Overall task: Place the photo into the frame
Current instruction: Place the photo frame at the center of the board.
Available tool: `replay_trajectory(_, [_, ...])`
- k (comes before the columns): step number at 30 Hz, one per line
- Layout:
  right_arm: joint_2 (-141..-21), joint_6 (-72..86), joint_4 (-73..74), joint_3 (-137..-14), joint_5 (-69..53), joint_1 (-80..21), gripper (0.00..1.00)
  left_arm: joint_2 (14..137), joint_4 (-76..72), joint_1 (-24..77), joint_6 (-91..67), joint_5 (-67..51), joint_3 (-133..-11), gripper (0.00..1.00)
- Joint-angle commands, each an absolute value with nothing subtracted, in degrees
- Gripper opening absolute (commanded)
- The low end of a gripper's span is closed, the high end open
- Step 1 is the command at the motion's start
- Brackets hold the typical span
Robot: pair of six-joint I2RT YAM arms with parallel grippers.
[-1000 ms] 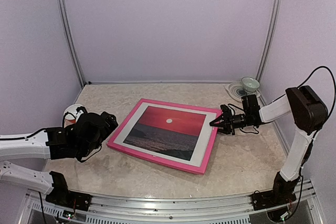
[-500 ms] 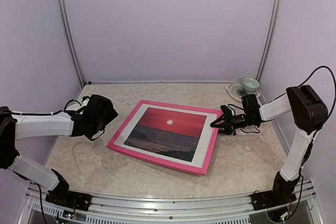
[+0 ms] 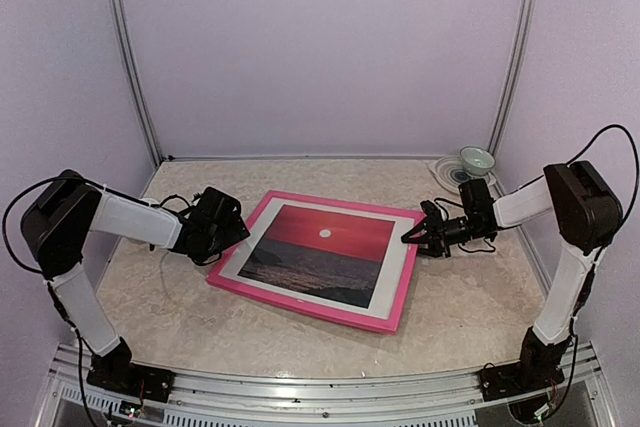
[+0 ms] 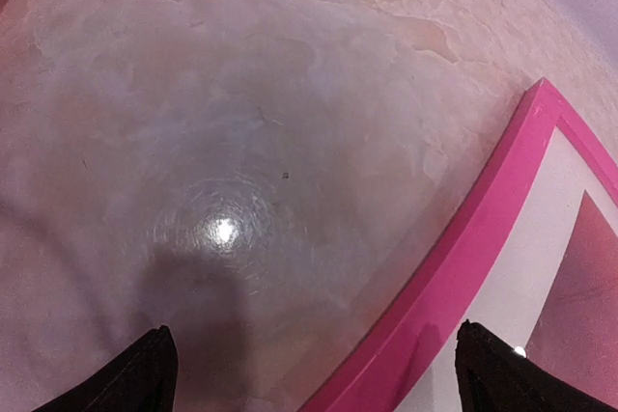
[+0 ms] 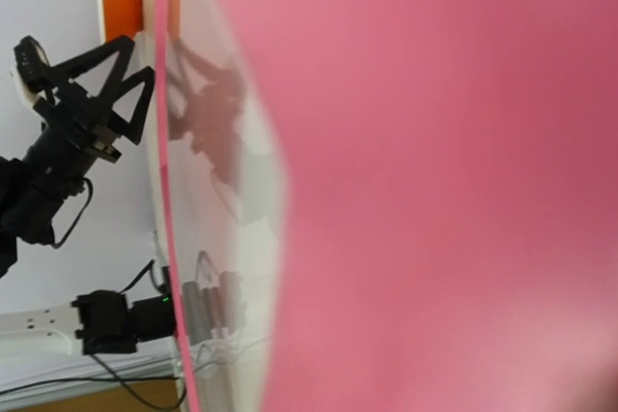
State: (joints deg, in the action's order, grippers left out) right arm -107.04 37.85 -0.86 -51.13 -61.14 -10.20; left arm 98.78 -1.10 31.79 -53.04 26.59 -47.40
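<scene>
Photo lies in the frame, likely stiff; we'd grip its pink edge. Left tool apart; right tool, we cannot tell.

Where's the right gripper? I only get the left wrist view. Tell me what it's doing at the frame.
Observer: The right gripper is at the right edge of the frame, near its far corner. I cannot tell whether it grips.
Operator: Report the photo.
Observer: The photo lies face up within the frame, with the whole sunset showing and a white border around it.
Operator: Check for anything else nearby.
Observer: A small bowl sits at the far right corner of the table, apart from the frame.
</scene>
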Motion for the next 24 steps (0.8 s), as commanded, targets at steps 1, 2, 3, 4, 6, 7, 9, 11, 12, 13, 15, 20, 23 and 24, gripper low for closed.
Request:
replay_trajectory(1, [-107.5, 34.4, 0.8, -54.2, -59.3, -9.2, 0.33, 101.5, -6.9, 30.3, -50.0, 19.4, -46.9, 0.99])
replay_trajectory(2, [-107.6, 34.1, 1.2, -54.4, -58.9, -9.1, 0.34, 101.8, -7.9, 30.1, -49.6, 18.0, -46.4, 0.99])
replay_trajectory(3, [-107.8, 34.0, 1.5, -54.6, -58.6, -9.0, 0.35, 102.0, -8.7, 29.9, -49.5, 16.8, -46.1, 0.99])
replay_trajectory(4, [-108.0, 33.9, 1.7, -54.9, -58.3, -9.0, 0.35, 102.1, -9.5, 29.9, -49.3, 15.6, -45.7, 0.99])
replay_trajectory(6, [-108.4, 33.2, 2.9, -55.7, -57.3, -8.9, 0.37, 102.0, -10.9, 29.9, -49.6, 13.6, -44.8, 0.99])
replay_trajectory(7, [-108.6, 32.9, 3.5, -56.2, -56.7, -8.9, 0.38, 101.8, -11.6, 29.9, -49.8, 12.6, -44.2, 0.99])
replay_trajectory(9, [-109.1, 32.1, 5.1, -57.4, -55.5, -8.9, 0.4, 101.3, -12.8, 29.9, -50.5, 10.7, -43.0, 0.99])
replay_trajectory(11, [-109.6, 31.5, 6.4, -58.6, -54.3, -8.9, 0.44, 100.5, -13.8, 30.0, -51.4, 9.0, -41.4, 0.99])
replay_trajectory(12, [-109.9, 31.3, 7.0, -59.2, -53.7, -8.9, 0.46, 99.9, -14.3, 30.2, -51.9, 8.4, -40.9, 0.99])
replay_trajectory(13, [-110.2, 31.2, 7.6, -59.9, -53.0, -8.9, 0.48, 99.4, -14.6, 30.3, -52.4, 8.1, -40.1, 0.99])
replay_trajectory(15, [-110.8, 30.9, 8.7, -61.4, -51.7, -8.9, 0.52, 97.7, -14.5, 30.9, -53.0, 8.0, -38.8, 0.99])
replay_trajectory(20, [-113.1, 30.6, 10.5, -64.5, -49.5, -8.9, 0.58, 93.9, -14.8, 32.8, -55.1, 8.1, -35.8, 0.99])
replay_trajectory(23, [-114.7, 30.4, 12.0, -66.6, -47.4, -8.9, 0.61, 92.4, -14.8, 34.5, -55.7, 8.7, -35.1, 0.99])
replay_trajectory(24, [-115.2, 30.2, 12.6, -67.4, -46.3, -8.9, 0.63, 92.2, -14.8, 35.1, -56.0, 8.8, -35.1, 0.99])
